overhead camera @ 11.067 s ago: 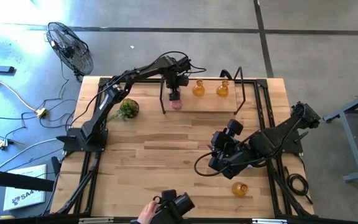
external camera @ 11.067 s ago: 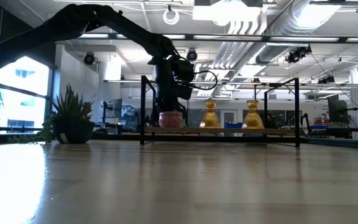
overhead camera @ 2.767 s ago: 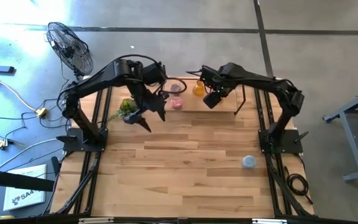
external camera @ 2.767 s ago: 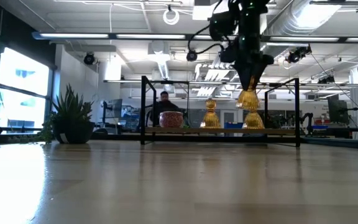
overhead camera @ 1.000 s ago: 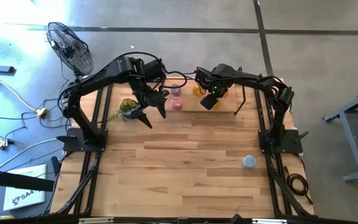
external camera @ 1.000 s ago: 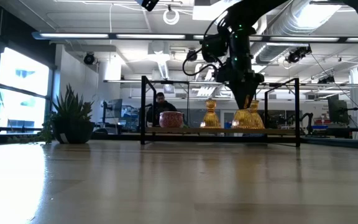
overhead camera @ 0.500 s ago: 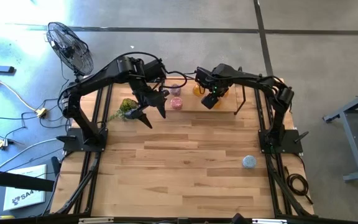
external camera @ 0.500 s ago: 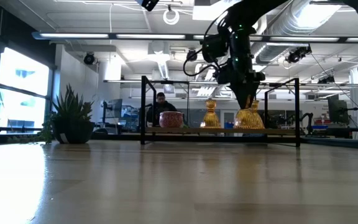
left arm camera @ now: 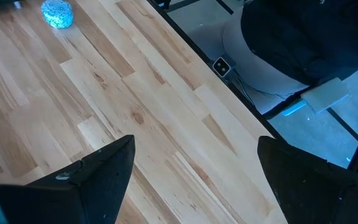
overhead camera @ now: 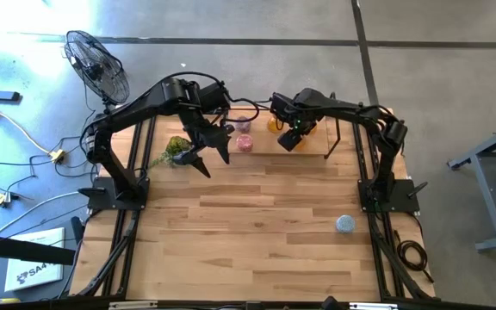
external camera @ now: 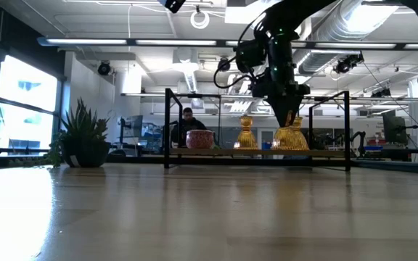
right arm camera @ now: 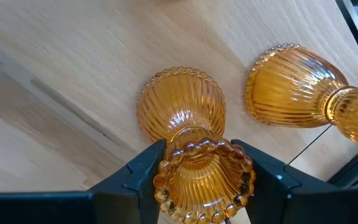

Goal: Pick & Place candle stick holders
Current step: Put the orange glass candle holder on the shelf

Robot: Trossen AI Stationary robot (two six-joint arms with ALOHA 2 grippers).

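Observation:
My right gripper (overhead camera: pixel 293 138) is over the low wooden shelf (overhead camera: pixel 317 146) at the table's far edge, shut on an amber holder (right arm camera: pixel 185 118). A second amber holder (right arm camera: pixel 294 84) stands right beside it, and a third (overhead camera: pixel 274 123) stands further left on the shelf. A pink and a purple holder stand on the shelf's left part. The light blue holder (overhead camera: pixel 344 224) stands on the table at the near right and also shows in the left wrist view (left arm camera: pixel 58 12). My left gripper (overhead camera: pixel 209 155) is open and empty above the table, next to the green plant ball (overhead camera: pixel 176 148). My right gripper pinches the amber holder's narrow neck under its beaded top rim (right arm camera: pixel 204 177) between its two fingers (right arm camera: pixel 145 174). The fingers come from above, pointing down. The holder stands upright with its bulbous base (external camera: pixel 290 141) on the shelf board.
The shelf has a black metal frame (overhead camera: pixel 334 129) around it, with posts and a top bar. A fan (overhead camera: pixel 97 65) stands on the floor beyond the far left corner. A person (external camera: pixel 187 119) shows in the room behind the table. Bare wood lies across the table's middle (overhead camera: pixel 257 232).

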